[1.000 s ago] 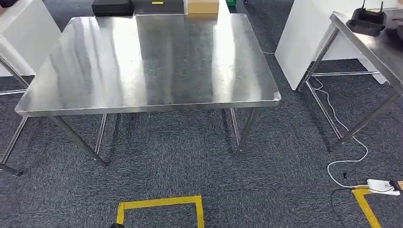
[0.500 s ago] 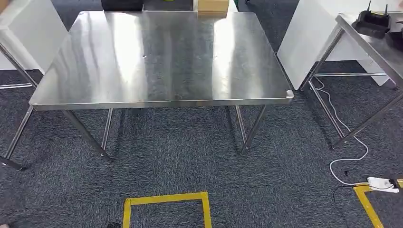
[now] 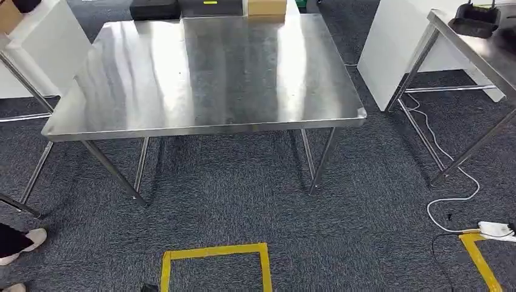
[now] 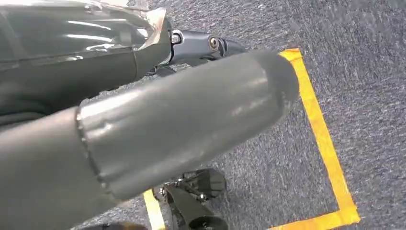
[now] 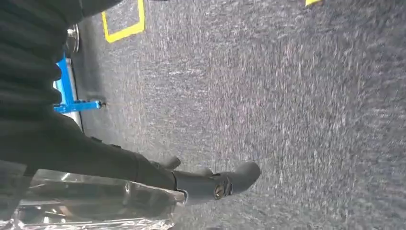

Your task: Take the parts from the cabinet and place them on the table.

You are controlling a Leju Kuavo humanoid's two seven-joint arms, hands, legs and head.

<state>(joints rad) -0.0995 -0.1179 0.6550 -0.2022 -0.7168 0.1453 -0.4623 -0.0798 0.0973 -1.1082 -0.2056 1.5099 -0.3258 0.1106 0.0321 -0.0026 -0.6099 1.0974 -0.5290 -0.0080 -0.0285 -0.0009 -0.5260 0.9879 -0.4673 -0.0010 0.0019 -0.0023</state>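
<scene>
The left hand [image 4: 182,120] is open and empty; the right hand [image 5: 191,179] is open and empty too. The table [image 3: 207,73] lies far ahead. The view has shifted, bringing a person's shoe [image 3: 21,242] in near left.

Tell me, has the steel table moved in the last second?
No. The steel table keeps its place against the yellow tape square on the carpet. The whole head view shifted together, so the camera moved, not the table.

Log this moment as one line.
ahead: steel table | left hand: empty | right hand: empty | floor: yellow tape square
</scene>
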